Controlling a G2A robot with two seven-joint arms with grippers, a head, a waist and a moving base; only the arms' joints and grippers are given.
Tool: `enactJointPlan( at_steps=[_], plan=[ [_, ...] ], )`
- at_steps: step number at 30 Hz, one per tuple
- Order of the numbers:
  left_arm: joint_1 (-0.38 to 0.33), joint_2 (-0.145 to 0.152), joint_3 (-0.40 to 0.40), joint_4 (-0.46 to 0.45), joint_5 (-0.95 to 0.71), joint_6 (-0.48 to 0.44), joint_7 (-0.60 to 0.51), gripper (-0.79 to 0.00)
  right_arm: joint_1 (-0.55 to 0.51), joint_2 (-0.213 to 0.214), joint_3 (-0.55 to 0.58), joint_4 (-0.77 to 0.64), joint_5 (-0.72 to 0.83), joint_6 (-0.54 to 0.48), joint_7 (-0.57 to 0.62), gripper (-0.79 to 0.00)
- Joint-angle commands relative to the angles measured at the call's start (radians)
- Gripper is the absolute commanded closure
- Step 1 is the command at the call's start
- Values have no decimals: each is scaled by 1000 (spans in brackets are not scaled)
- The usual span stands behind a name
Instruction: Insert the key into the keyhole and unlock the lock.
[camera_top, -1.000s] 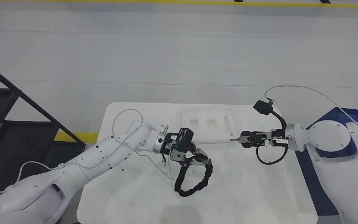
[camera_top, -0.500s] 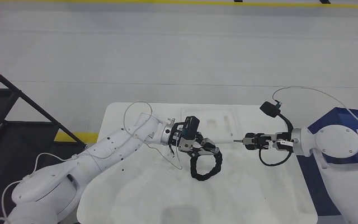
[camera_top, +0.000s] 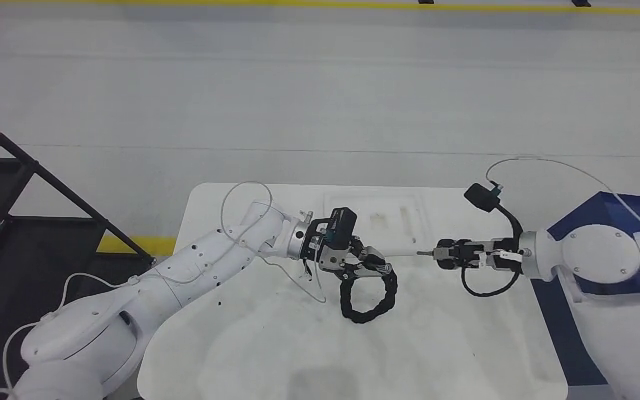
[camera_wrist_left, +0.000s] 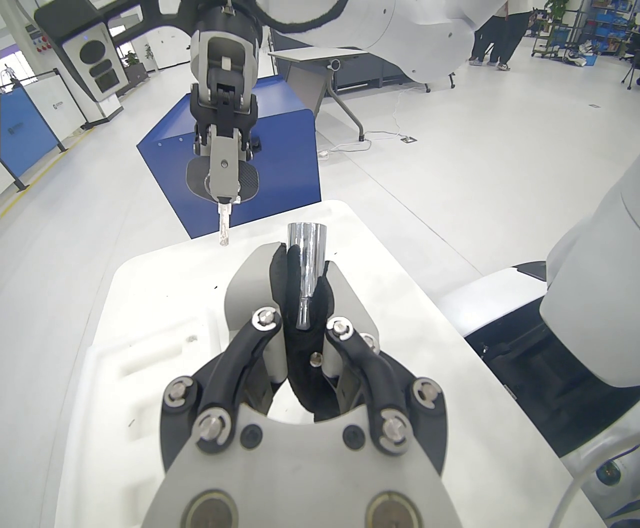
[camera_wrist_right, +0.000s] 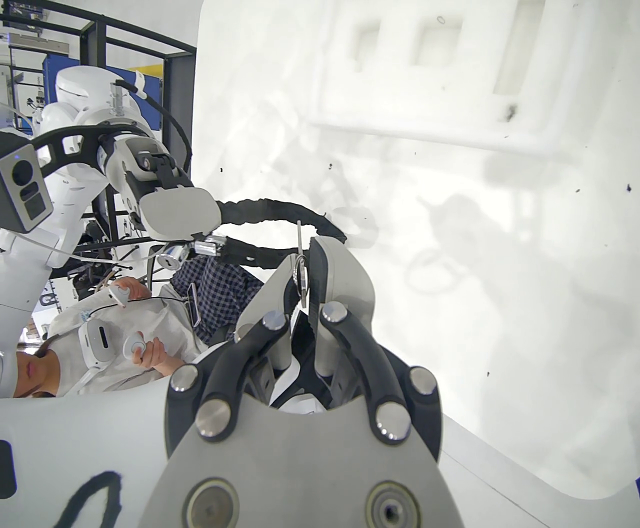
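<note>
Top view: 1 key (camera_top: 424, 254), 1 lock (camera_top: 366, 298), held apart

Left gripper (camera_top: 358, 264) clamps the lock above the table (camera_top: 450, 340), its 1 chrome cylinder (camera_wrist_left: 305, 260) facing the key. The right gripper (camera_top: 437, 254) pinches the key, tip near, not touching. 1 foam tray (camera_top: 410, 225) lies behind.

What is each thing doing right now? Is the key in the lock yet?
Left claw, shut on the cable lock.
Right claw, shut on the key.
Cable lock, held up, cable in a loop, chrome end toward the key.
Key, held in the air, tip toward the cable lock, apart from it, not in yet.
</note>
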Motion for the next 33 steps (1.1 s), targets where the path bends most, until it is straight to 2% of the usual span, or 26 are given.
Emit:
enactJointPlan(
  at_steps=[1, 6, 10, 17, 21, 27, 33],
  plan=[
    [0, 0, 0, 0, 0, 0, 0, 0, 9, 5, -6, 12, -8, 49, 50, 0],
    [41, -8, -19, -4, 28, 68, 11, 0, 21, 14, 5, -23, -35, 128, 74, 0],
    [60, -29, -14, 52, 114, 115, 114, 0, -11, 25, 23, -106, -63, 146, 69, 0],
    [38, -95, 24, 171, 277, 186, 317, 0, -60, 38, 40, -216, -80, 146, 65, 0],
    [18, -138, 51, 233, 343, 204, 395, 0, -76, 41, 30, -245, -76, 135, 41, 0],
    [-1, -203, 76, 335, 373, 222, 457, 0, -81, 43, 2, -261, -85, 125, 9, 0],
    [-10, -251, 86, 415, 372, 251, 486, 0, -81, 46, -10, -275, -78, 124, -12, 0]
  ],
)
